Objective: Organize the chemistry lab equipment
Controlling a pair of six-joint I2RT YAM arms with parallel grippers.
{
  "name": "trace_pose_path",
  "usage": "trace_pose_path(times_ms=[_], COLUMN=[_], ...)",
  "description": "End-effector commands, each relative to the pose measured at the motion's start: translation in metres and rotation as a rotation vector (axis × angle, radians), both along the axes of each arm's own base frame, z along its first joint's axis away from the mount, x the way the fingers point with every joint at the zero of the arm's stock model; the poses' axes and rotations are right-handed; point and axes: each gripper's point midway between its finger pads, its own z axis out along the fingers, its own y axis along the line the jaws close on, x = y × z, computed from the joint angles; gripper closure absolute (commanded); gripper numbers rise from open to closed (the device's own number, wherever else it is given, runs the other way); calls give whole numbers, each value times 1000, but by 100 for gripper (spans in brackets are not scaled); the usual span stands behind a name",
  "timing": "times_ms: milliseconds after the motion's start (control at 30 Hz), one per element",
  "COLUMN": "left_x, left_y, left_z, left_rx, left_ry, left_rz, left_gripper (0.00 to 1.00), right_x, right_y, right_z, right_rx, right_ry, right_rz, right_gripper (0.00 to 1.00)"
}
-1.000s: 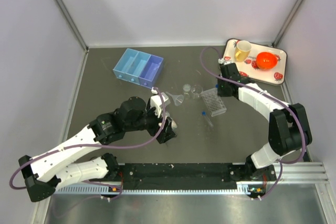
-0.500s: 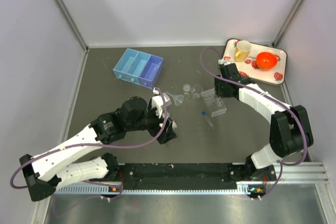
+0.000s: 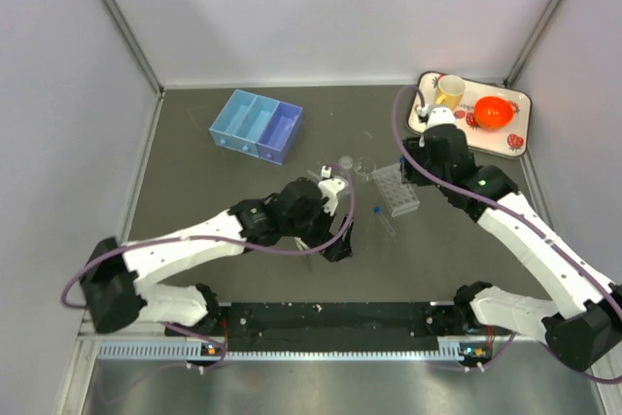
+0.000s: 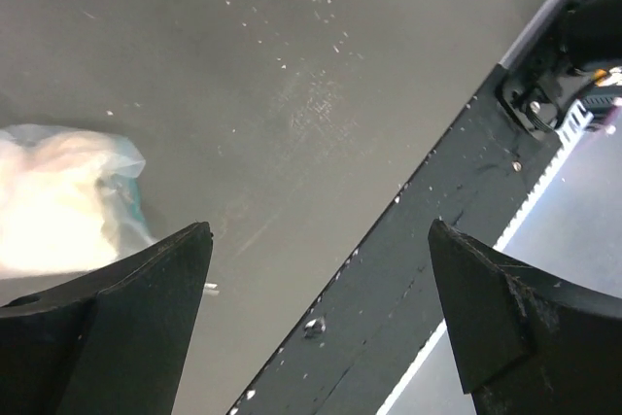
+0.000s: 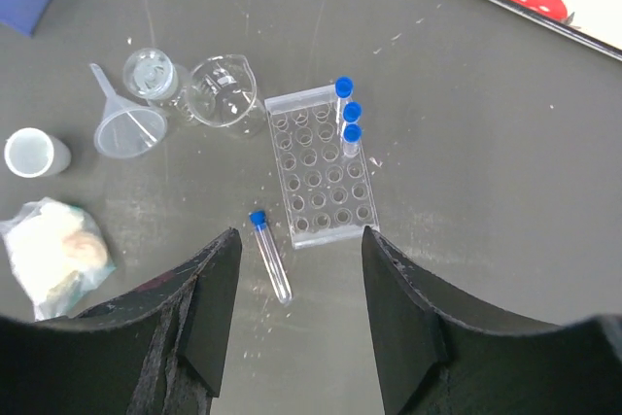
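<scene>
Tube rack (image 5: 321,177) sits right of table centre. Three blue-capped tubes (image 5: 352,111) stand in it, all in one edge column, at one end, one behind the other. A loose tube (image 5: 270,257) lies flat on the table (image 5: 466,201) just beside the rack's opposite corner. Two beakers (image 5: 224,89) and the funnel (image 5: 126,125) are clustered beside the rack. A small white cup (image 5: 34,153) lies past the funnel, and the bag (image 5: 49,255) is nearer the arms.

Right gripper (image 5: 300,240) hangs high over the rack looking down at a slant, fingers partly spread, nothing between them. The left arm is stretched low across the table. Left gripper (image 4: 320,228) is spread wide and empty, aimed toward the near rail (image 4: 428,269), with the bag just beside one finger.

Blue tray (image 3: 257,124) is far left, well apart from the rest. Strawberry tray (image 3: 515,143) in the far right corner carries the yellow mug (image 3: 449,92) and orange bowl (image 3: 496,111).

Versus a second ago: the right gripper was down at the rack and pinched tight; now it is lifted and opened. The left arm has reached further right. Rack and loose tube haven't moved.
</scene>
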Motion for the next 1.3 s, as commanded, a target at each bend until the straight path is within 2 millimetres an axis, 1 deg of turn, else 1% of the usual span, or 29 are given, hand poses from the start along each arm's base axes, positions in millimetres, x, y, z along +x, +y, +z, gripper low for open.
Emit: trace_pose_path(times_ms=[0,33,100,133,167,200,233,267,300,333,367,400,433,467,500,533,567,600,633,700,733,800,833,900,967,1000,1167,1200,1267], left_x=[17,20,26,26,30,36,37,41,43,45,49,50,52,60,62,63,67,68,67,70,71,74,76,77,83,84,92,91,95], left_y=[-40,-45,-60,-67,-75,-77,-82,-91,-93,-97,-107,-109,-113,-119,-121,-122,-128,-129,-129,-132,-132,-132,-136,-130,-132,-128,-135,-133,-138], left_z=[-8,-25,-25,-37,-34,-37,-49,-43,-45,-55,-47,-49,-57,-51,-53,-67,-64,-68,-82,-85,-94,-95,-99,-106,-110,-111,-114,-120,-117], left_rx=[-21,26,11,25,13,25,50,35,51,82,63,73,93,82,89,122,120,136,170,185,204,227,241,292,308,333,357,380,368], left_ry=[97,133,179,217,218,212,235,235,242,250,245,252,256,232,237,254,249,256,276,275,278,269,269,267,260,252,250,254,251], left_rz=[140,161,219,243,257,289,307,308,311,331,332,339,357,381,393,416,426,440,455,482,500,521,530,552,576,592,624,631,638], left_gripper=[2,2,2,2,2,2,1,1,2,2,2,2,2,2,2,2,2,2,2,3,5,10,10,11,11,11,11,11,11], right_x=[-25,-30,-37,-41,-45,-47,-49,-52,-56,-59,-61,-63,-65,-66,-68,-68,-69,-70,-71,-72,-73,-74,-75,-77,-79,-80,-84,-85,-86], right_y=[-15,-18,-23,-26,-29,-32,-33,-34,-35,-36,-35,-37,-36,-36,-36,-37,-38,-41,-43,-45,-47,-47,-47,-45,-45,-44,-45,-45,-43], right_z=[11,10,11,10,11,11,11,10,14,13,16,19,19,19,21,22,22,23,25,27,30,30,31,30,30,29,30,32,32], right_rx=[25,19,17,10,10,8,10,18,35,41,59,71,78,84,93,90,92,87,92,95,102,107,115,126,138,145,160,165,173], right_ry=[-12,-5,-14,-13,-19,-24,-28,-25,-41,-41,-51,-64,-66,-67,-73,-74,-74,-80,-89,-100,-111,-113,-116,-115,-117,-119,-135,-141,-141], right_rz=[-36,-36,-39,-39,-39,-45,-45,-45,-44,-44,-45,-45,-41,-41,-36,-39,-43,-54,-59,-71,-76,-77,-76,-64,-65,-60,-52,-48,-37], right_gripper=[47,47,47,47,47,47,47,47,47,47,47,46,46,46,46,46,46,46,46,46,46,47,47,47,47,47,48,48,48])
